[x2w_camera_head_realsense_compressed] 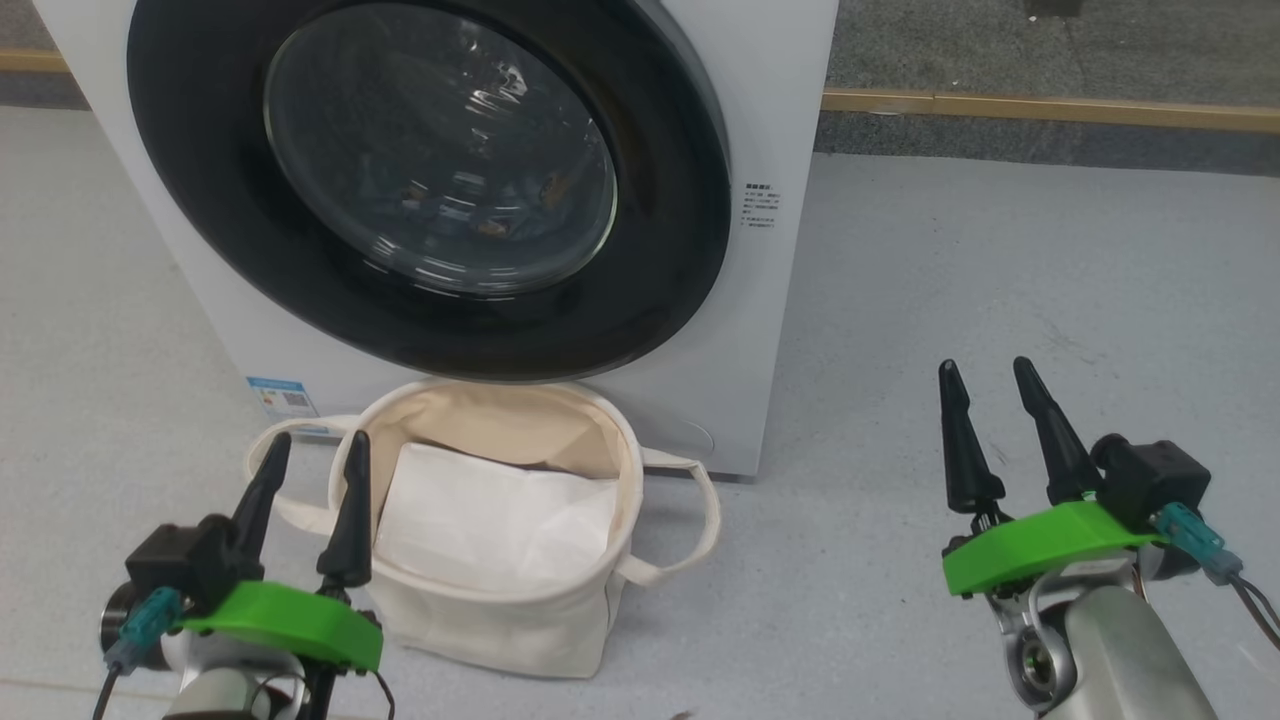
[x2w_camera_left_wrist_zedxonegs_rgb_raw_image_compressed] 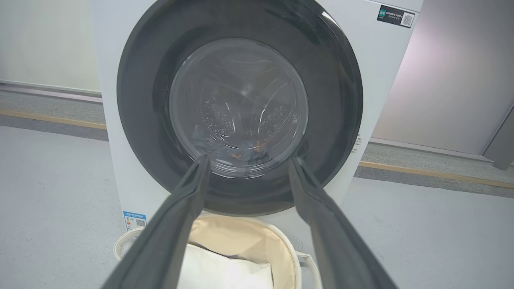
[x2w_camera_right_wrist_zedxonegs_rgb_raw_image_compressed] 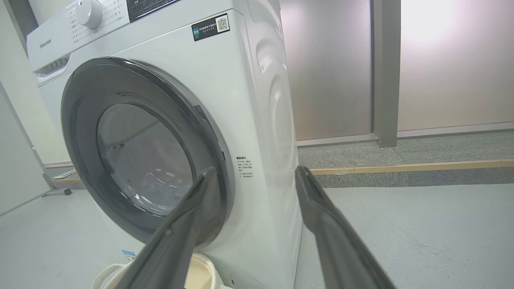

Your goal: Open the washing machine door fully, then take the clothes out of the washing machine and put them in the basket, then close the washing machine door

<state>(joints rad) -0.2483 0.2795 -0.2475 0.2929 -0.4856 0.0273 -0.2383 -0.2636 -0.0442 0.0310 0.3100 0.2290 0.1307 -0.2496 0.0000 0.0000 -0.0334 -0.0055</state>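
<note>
Surrounding the washing machine (x2w_camera_head_realsense_compressed: 775,110), grey floor (x2w_camera_head_realsense_compressed: 1000,300)

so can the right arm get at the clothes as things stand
Probably not yet: the washing machine door looks shut and stands between the open right gripper and the clothes inside. The door needs opening first.

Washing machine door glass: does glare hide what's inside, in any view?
Head view: reflected streaks across the washing machine door, contents dim. Left wrist view: clearer, the clothes faintly visible. Right wrist view: wall overexposed upper right.
</note>
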